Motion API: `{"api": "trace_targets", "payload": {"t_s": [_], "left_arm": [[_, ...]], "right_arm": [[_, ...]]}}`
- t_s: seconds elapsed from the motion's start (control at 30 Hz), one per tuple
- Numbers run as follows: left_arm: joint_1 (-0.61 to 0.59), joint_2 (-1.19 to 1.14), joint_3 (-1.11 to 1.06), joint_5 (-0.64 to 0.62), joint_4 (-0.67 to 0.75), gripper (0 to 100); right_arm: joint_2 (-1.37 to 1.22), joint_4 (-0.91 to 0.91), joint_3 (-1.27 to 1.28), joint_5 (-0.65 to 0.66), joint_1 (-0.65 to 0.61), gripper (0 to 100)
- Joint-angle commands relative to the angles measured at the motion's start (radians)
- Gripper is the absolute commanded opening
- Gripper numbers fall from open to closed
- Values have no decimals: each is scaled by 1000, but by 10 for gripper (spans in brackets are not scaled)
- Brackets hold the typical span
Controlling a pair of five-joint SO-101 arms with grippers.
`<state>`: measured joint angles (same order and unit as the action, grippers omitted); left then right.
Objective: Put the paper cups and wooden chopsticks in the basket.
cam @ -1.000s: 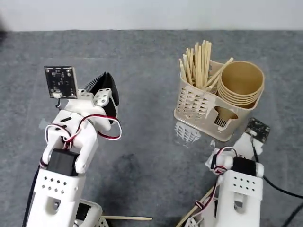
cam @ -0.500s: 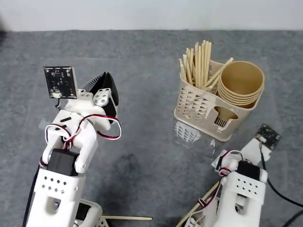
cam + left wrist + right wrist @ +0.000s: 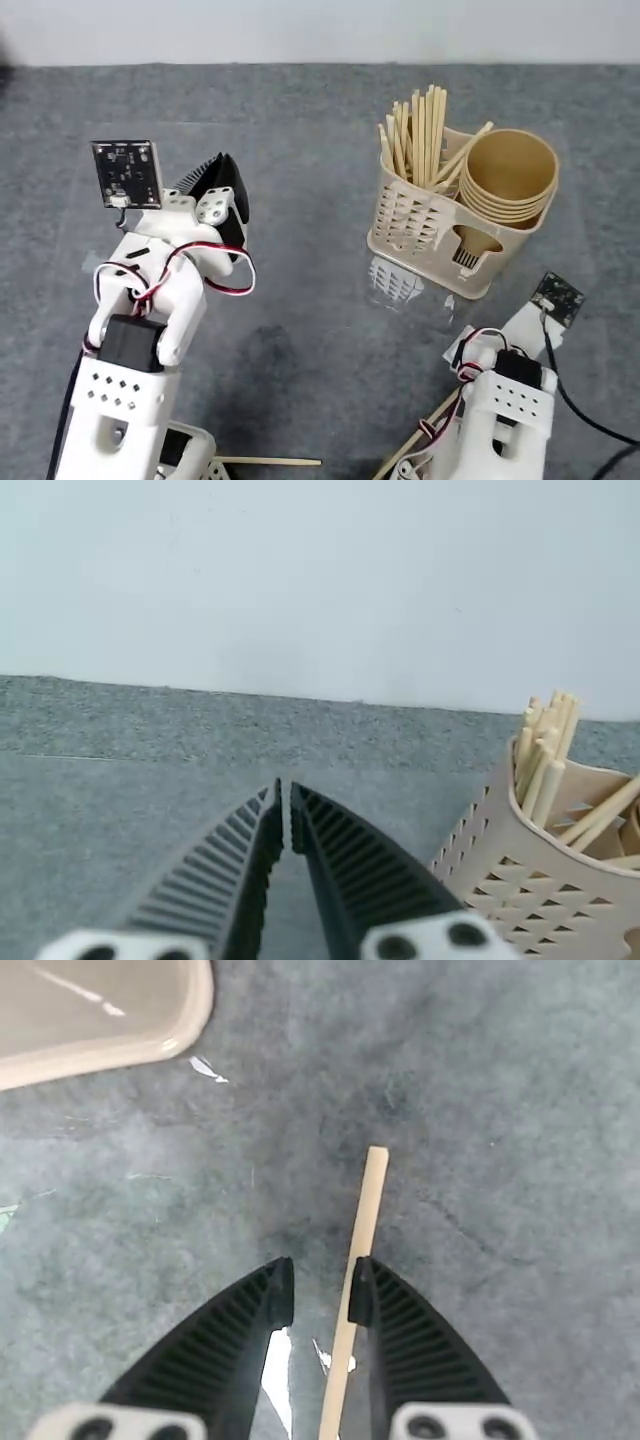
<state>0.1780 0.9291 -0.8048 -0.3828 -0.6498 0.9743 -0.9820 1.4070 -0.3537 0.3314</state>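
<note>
A beige slotted basket (image 3: pixel 420 225) stands at the right rear of the grey table, holding a bundle of upright wooden chopsticks (image 3: pixel 420 130) and a stack of paper cups (image 3: pixel 508 175). In the right wrist view my right gripper (image 3: pixel 320 1282) is open just above the table. A loose chopstick (image 3: pixel 362 1222) lies between its fingers, close against one of them, with the basket's corner (image 3: pixel 110 1020) a short way beyond. My left gripper (image 3: pixel 221 172) hovers at the left, shut and empty. From its own wrist the left gripper (image 3: pixel 283 798) has the basket (image 3: pixel 520 880) off to one side.
One more chopstick lies at the table's front edge, by the left arm's base. A white wall (image 3: pixel 320 580) rises behind the table. The grey mat between the arms is open floor.
The right arm has drawn back from the basket toward the front edge and its wrist has dropped. The left arm has stayed still.
</note>
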Motion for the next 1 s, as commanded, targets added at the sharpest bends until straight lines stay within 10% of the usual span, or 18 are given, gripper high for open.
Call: {"api": "trace_targets", "payload": {"t_s": [0.0,0.23,0.97], "left_arm": [[-21,21,4,-2,-2,15],[-31,21,4,-2,-2,15],[-29,29,-39,-2,2,15]], "right_arm": [[-12,-5,-40,32,47,114],[-16,-219,-150,41,62,114],[-18,-13,6,94,53,114]]}}
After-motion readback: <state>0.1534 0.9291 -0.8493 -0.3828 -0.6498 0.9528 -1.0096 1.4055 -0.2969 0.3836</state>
